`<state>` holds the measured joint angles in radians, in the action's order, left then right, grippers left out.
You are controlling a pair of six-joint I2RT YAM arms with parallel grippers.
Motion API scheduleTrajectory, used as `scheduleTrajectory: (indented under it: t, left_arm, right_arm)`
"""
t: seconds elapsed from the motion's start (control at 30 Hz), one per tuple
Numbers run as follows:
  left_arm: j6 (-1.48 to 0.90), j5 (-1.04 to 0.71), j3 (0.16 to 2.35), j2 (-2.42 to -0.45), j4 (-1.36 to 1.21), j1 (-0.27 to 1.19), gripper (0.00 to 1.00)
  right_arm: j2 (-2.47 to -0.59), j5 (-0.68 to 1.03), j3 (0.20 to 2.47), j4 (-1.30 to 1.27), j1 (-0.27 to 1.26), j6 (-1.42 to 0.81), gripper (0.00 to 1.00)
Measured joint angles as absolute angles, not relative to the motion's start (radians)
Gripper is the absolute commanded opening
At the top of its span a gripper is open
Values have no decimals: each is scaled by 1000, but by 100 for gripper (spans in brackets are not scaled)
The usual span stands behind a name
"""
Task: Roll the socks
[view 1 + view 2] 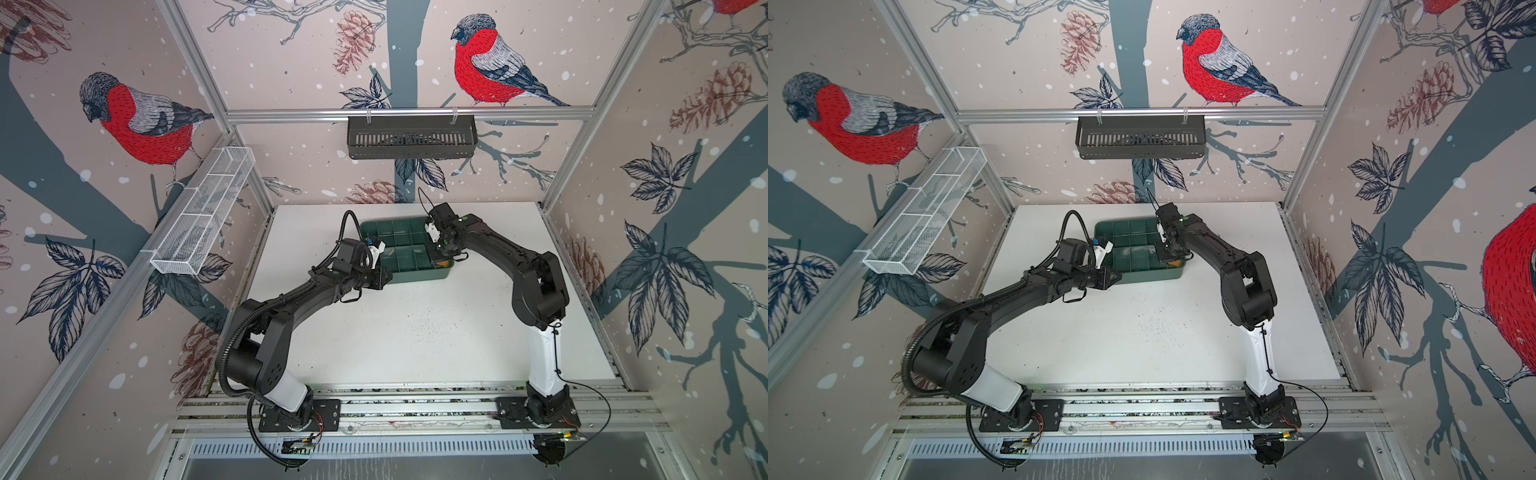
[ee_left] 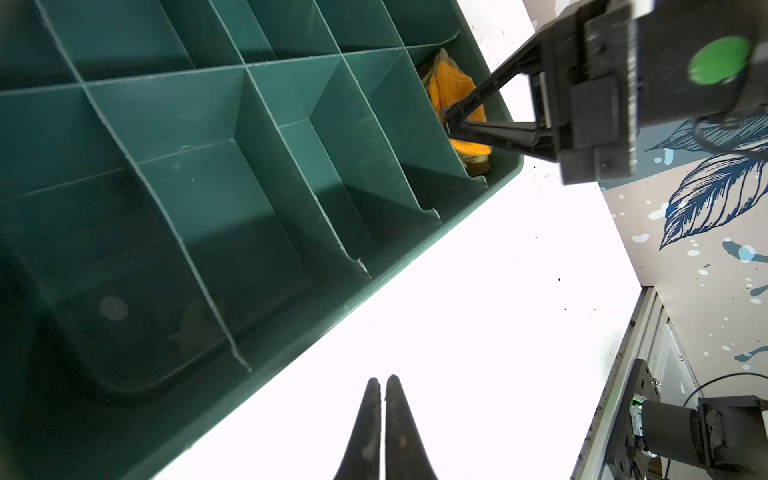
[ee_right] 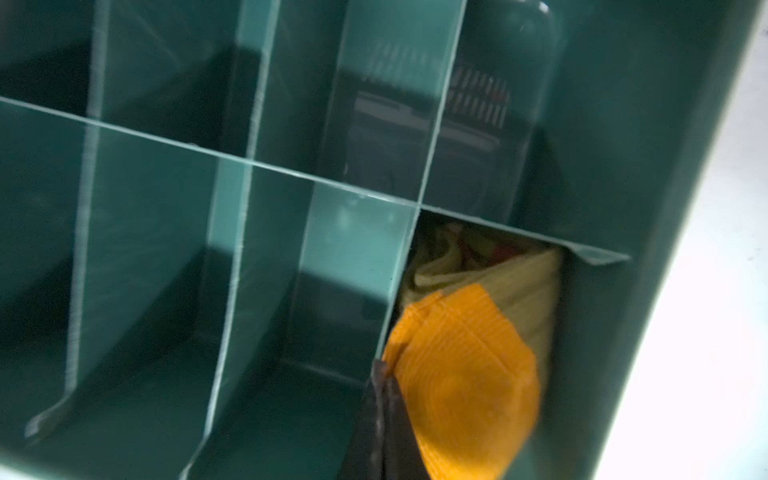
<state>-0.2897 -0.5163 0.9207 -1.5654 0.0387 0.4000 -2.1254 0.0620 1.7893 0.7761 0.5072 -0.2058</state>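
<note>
Your socks (image 3: 465, 395) sit bundled in the tray's (image 1: 419, 277) corner cell at 4 o'clock in both top views, orange toe uppermost. Your right gripper (image 3: 384, 370) reaches into that cell with its jaws closed together and its tips against the toe's edge; you cannot tell whether they pinch any fabric. Your left gripper (image 2: 383, 380) hangs over the table (image 1: 415, 332) at the tray's 8 o'clock corner, jaws closed on nothing.

The walls (image 1: 623, 62) carry pale wallpaper printed with red-breasted birds, pine cones and leaves, framed by aluminium rails (image 1: 291, 115). A black slotted basket (image 1: 411, 139) hangs on the rear rail. A white wire basket (image 1: 203, 216) hangs at the left, above a white table (image 1: 415, 332).
</note>
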Motion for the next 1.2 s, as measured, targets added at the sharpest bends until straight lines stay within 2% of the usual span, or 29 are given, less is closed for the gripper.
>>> scheduleTrajectory:
  t: [0.57,0.8,1.2]
  left_arm:
    - [-289,-512,921,-1564,43,397,8]
    - [-290,-511,921,-1565,43,397,8]
    - [-292,-496,920,-1561,45,394,8]
  right_arm:
    - [-2134,96,1742,725,478,-212,4]
    - [-2071,104,1742,723,478,-208,13]
    - [-1967,167,1688,663,475,-209,16]
